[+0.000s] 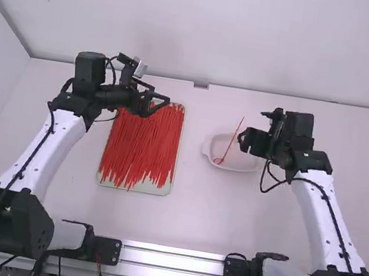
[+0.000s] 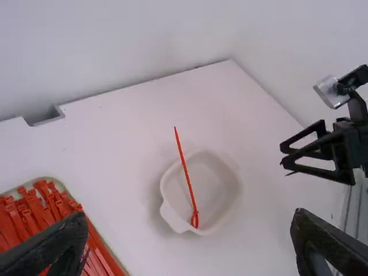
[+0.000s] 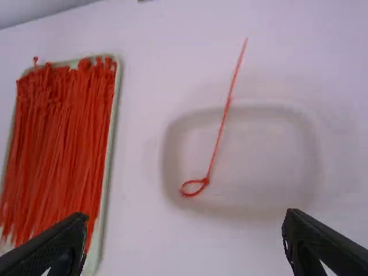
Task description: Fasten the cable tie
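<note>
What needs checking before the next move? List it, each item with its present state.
1. Looped cable tie closed and lying in the white bowl: ok.
2. Its tail, which sticks out over the bowl's rim, is clear of both grippers: ok.
3. Left gripper fingers open, nothing held: ok.
4. Right gripper fingers open, nothing held: ok.
5. Loose ties lying on the tray, ready to pick: ok.
6. Left gripper's height above the loose ties: well clear of them.

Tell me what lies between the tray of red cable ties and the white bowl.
Nothing: only bare table separates the tray from the bowl, as the high view shows.
</note>
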